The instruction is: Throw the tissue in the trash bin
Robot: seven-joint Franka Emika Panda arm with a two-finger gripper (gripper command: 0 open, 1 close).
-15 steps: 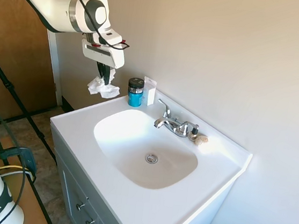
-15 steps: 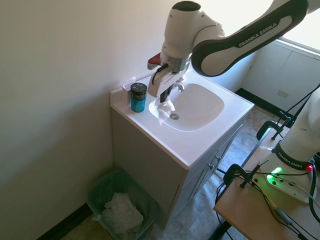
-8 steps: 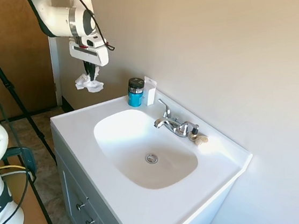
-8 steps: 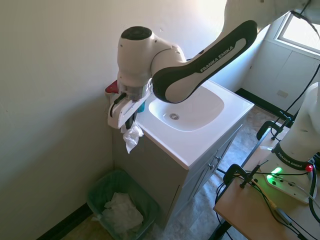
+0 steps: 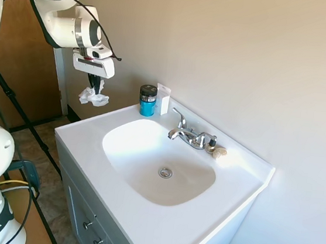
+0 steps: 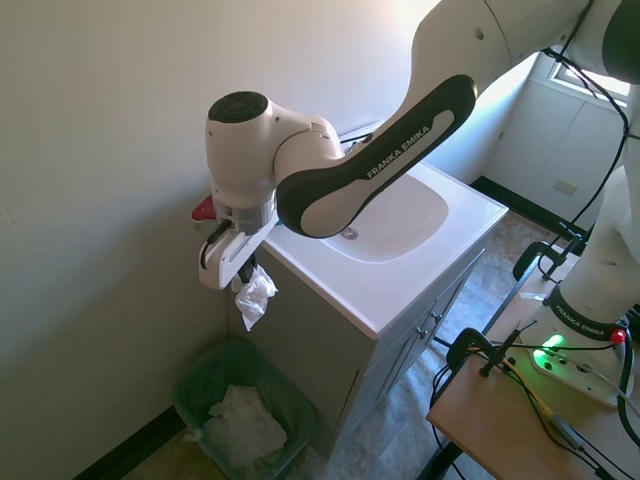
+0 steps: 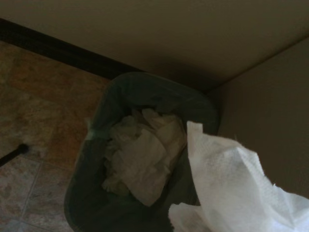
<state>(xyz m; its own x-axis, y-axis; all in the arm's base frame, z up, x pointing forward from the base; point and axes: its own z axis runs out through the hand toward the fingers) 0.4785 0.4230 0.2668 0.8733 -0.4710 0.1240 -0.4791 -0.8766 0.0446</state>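
Nearest the wrist camera, the tissue (image 7: pixel 241 188), a crumpled white wad pinched in closed jaws of the gripper (image 6: pixel 243 272), hanging beside the vanity surface (image 6: pixel 400 290), off its edge and above the trash bin (image 6: pixel 195 385). Farther down, on the floor against the wall, that green bin, holding crumpled paper (image 7: pixel 140 159).

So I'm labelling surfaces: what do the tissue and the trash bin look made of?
Tissue: soft white paper, matte, going by its crumpled ragged folds. Trash bin: probably plastic, dark green and translucent-looking, with thin smooth walls; more crumpled white paper lies inside.
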